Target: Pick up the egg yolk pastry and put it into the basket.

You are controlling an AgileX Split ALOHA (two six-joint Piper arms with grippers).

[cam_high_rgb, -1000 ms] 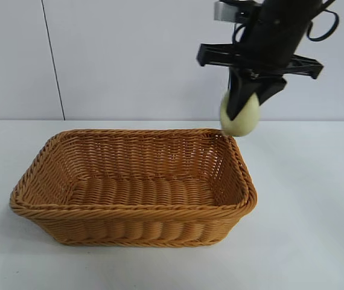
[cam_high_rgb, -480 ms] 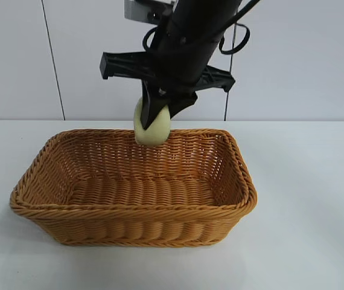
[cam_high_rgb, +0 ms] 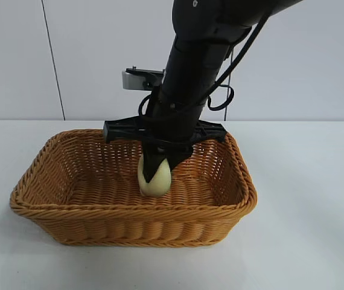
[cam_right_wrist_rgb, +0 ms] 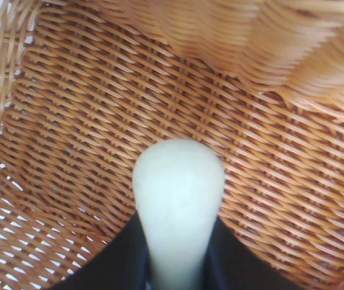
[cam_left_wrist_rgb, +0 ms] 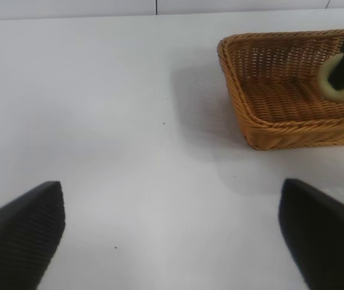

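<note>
Down inside the basket (cam_high_rgb: 232,175) I have the right gripper (cam_high_rgb: 158,170) pointing steeply at the woven floor, the egg yolk pastry (cam_high_rgb: 154,179) standing on edge directly between its fingers (cam_right_wrist_rgb: 130,257), low over the weave. They still pinch it on both flat faces. My left gripper (cam_left_wrist_rgb: 172,232) sits parked well away, jaws wide apart and empty.

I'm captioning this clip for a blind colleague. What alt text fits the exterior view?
The right gripper reaches down into the basket, with the egg yolk pastry on edge between its fingers, low over the basket floor. The basket sits on a white table before a pale wall.
</note>
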